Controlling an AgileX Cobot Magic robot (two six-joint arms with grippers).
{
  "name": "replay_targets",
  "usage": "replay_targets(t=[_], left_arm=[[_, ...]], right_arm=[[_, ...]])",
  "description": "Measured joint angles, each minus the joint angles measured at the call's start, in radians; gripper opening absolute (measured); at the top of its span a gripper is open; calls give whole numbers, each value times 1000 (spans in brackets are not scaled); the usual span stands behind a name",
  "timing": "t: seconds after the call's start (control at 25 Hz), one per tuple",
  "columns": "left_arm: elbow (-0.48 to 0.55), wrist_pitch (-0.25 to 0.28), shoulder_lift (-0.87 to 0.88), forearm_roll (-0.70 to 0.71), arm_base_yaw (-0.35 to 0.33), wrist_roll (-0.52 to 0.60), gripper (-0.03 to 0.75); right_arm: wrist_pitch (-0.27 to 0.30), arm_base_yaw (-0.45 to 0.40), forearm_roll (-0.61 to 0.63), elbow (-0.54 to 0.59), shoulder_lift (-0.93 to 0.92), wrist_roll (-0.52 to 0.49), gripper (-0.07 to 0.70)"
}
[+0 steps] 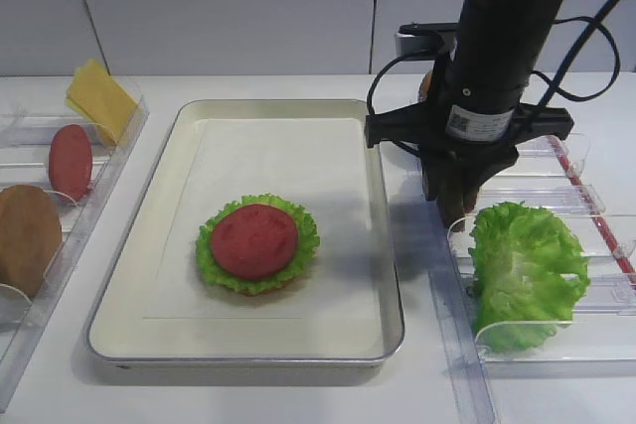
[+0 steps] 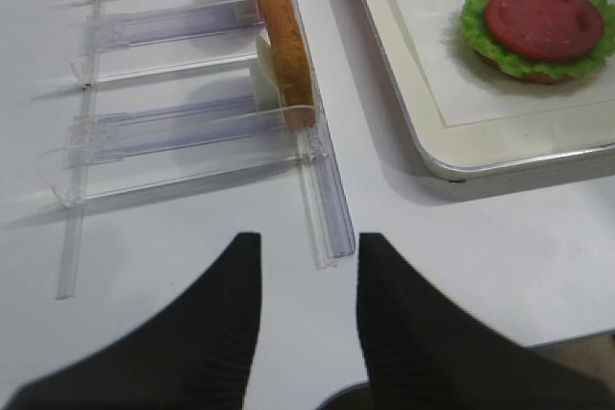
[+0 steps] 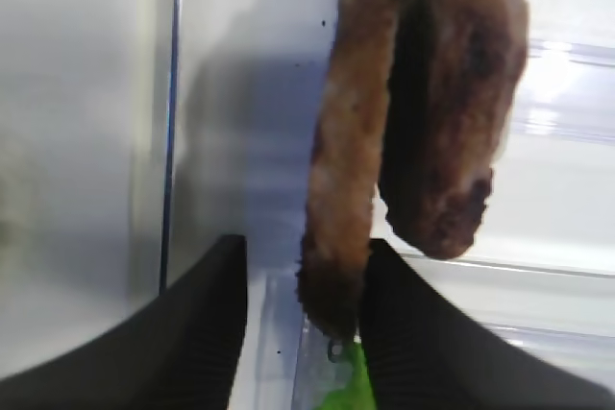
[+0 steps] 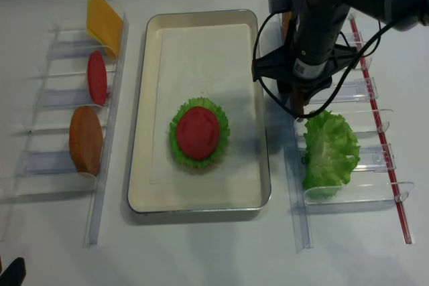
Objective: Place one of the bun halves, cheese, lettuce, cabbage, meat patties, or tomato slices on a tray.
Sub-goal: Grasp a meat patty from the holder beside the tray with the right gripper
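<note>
On the right side of the table, the right gripper (image 3: 303, 333) reaches down into the clear rack (image 1: 586, 340) beside the tray (image 1: 388, 245). Its two dark fingers (image 3: 207, 333) stand either side of the lower edge of one meat patty (image 3: 346, 151), which stands on edge; one finger is just beside the patty and may touch it, while the other stands apart with a gap, so the jaws are partly open and not clamped on it. A second meat patty (image 3: 456, 93) stands just behind the first, overlapping it. From the high views the patties are mostly hidden by the arm; only a brown sliver shows under the gripper (image 1: 455, 201).

A big lettuce leaf (image 1: 522, 270) leans in the rack slot nearer the camera, just beside the gripper.

On the tray's white paper liner lies a stack: a bun half (image 1: 253, 288) barely showing at the bottom, a lettuce leaf on it (image 1: 303, 245), and a tomato slice (image 1: 253, 240) on top.

The left rack (image 4: 53, 98) holds, standing on edge, a cheese slice (image 1: 99, 96), a second tomato slice (image 1: 70, 161) and another bun half (image 1: 25, 235).

The left gripper (image 2: 306, 280) hovers over the bare table (image 2: 461, 247) near the end of the left rack, its fingers apart and holding nothing
</note>
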Motion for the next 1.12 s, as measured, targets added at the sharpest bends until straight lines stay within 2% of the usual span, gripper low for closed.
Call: replay_targets(t=[0.16, 0.28, 0.64, 0.88, 1.12], left_arm=[[0, 0, 0, 0, 0, 0, 232], [0, 0, 0, 0, 0, 0, 232], [0, 0, 0, 0, 0, 0, 232], [0, 0, 0, 0, 0, 0, 232], [0, 0, 0, 0, 0, 0, 232]], right_arm=[[2, 0, -14, 0, 0, 2, 190], [6, 0, -29, 0, 0, 4, 148], [19, 0, -54, -16, 2, 15, 141], [95, 0, -54, -75, 4, 15, 137], [120, 0, -54, -84, -4, 11, 129]])
